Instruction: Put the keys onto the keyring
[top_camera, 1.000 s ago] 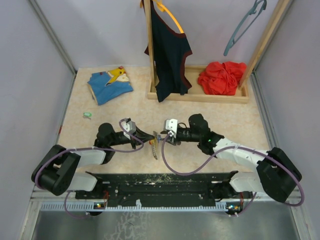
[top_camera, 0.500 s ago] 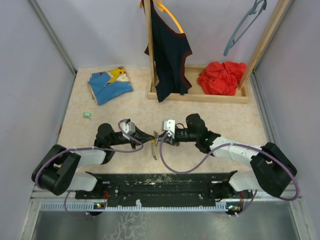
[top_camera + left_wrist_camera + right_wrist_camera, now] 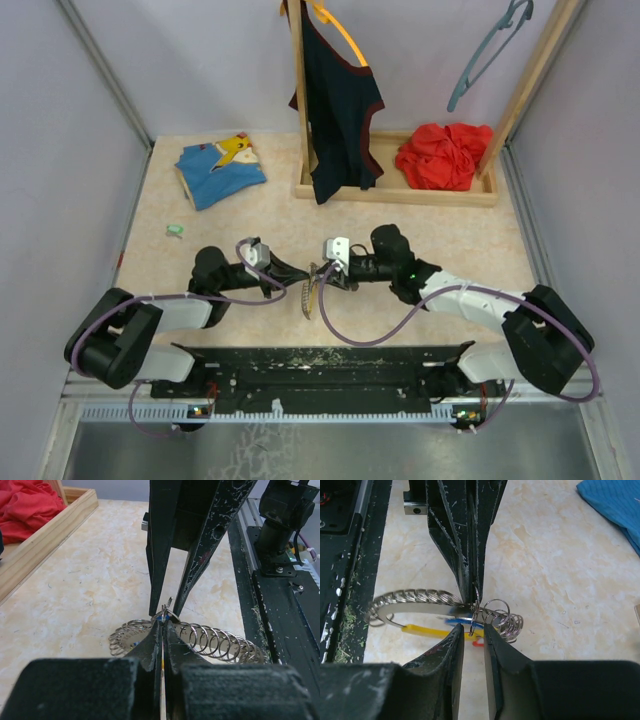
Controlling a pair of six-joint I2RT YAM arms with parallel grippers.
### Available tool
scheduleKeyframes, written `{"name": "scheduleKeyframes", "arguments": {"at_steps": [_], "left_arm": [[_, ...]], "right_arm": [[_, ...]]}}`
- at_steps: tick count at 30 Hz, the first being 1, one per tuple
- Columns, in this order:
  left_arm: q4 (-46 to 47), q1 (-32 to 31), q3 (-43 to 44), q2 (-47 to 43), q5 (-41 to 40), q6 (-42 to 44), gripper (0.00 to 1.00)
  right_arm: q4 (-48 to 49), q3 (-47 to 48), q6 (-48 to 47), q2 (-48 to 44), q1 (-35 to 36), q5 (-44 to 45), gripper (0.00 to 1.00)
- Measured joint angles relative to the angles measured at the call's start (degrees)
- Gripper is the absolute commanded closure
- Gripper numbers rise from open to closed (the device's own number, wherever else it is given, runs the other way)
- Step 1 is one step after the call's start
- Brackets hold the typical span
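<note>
The keyring [image 3: 310, 294] hangs above the table between both arms: a curved metal band [image 3: 415, 608] strung with several small wire rings [image 3: 215, 640], plus a yellow tag [image 3: 425, 629] and a small red piece [image 3: 478, 641]. My left gripper [image 3: 163, 622] is shut on one upright small ring [image 3: 476, 602] of it. The blue key [image 3: 462, 624] lies against that ring. My right gripper [image 3: 471, 630] faces the left one, its jaws a narrow gap apart on either side of the ring, touching nothing I can see. The mint green key [image 3: 175, 230] lies alone far left.
A wooden rack [image 3: 400, 190] at the back holds a hanging dark top [image 3: 340, 105] and a red cloth [image 3: 445, 155]. Folded blue clothing [image 3: 220, 168] lies back left. The black base rail [image 3: 320, 365] runs along the near edge, in front of the keyring.
The right gripper's jaws have narrowed and it has edged left, up to the ring held by the left gripper. The left arm has barely moved.
</note>
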Motion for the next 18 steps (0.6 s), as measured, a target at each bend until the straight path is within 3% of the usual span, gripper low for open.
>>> {"name": "scheduleKeyframes", "arguments": {"at_steps": [18], "left_arm": [[-4.3,0.0,0.0,-1.2,0.0,3.0,1.0]], "right_arm": [[-2.0,1.0,0.5,-2.1,0.0,0.5,0.77]]}}
